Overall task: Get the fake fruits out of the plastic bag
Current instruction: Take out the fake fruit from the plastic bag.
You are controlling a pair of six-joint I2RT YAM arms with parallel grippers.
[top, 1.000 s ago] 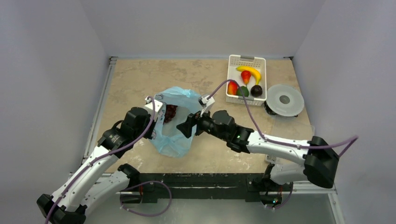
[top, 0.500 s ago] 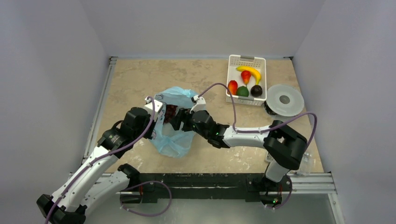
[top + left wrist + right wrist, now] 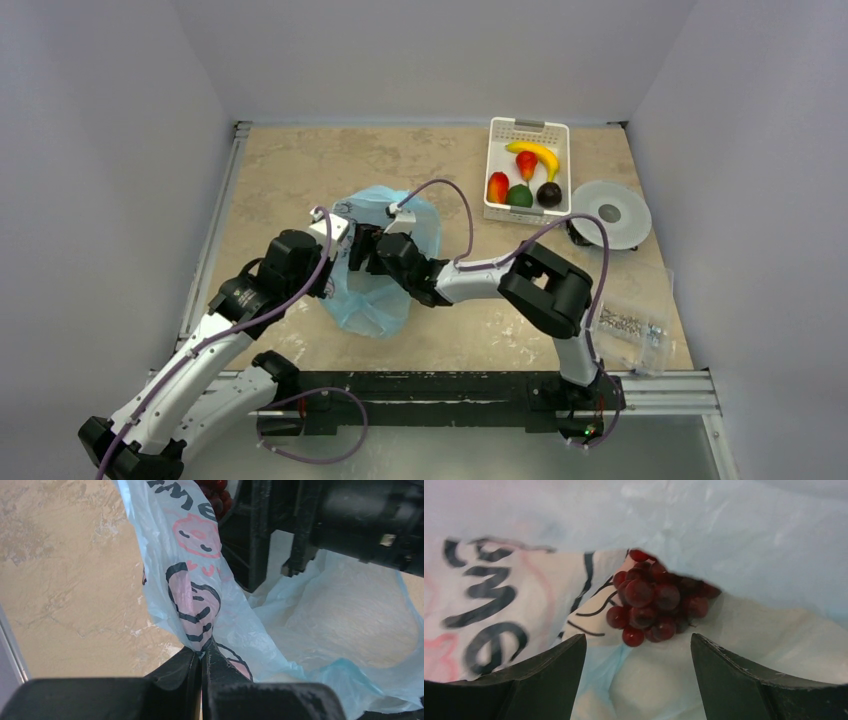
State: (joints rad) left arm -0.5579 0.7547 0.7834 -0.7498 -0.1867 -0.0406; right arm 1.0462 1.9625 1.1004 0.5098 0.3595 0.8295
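Deeper inside plastic bag [image 3: 372, 303], right gripper [image 3: 638, 640]

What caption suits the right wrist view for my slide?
Open right gripper inside the light-blue plastic bag, lined up on the dark red grape bunch.

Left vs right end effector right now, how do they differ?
The left end effector is shut, pinching the bag at its edge; the right end effector is open, holding nothing. The left sits outside at the rim; the right points into the mouth, grapes ahead of it. Both are at the bag.
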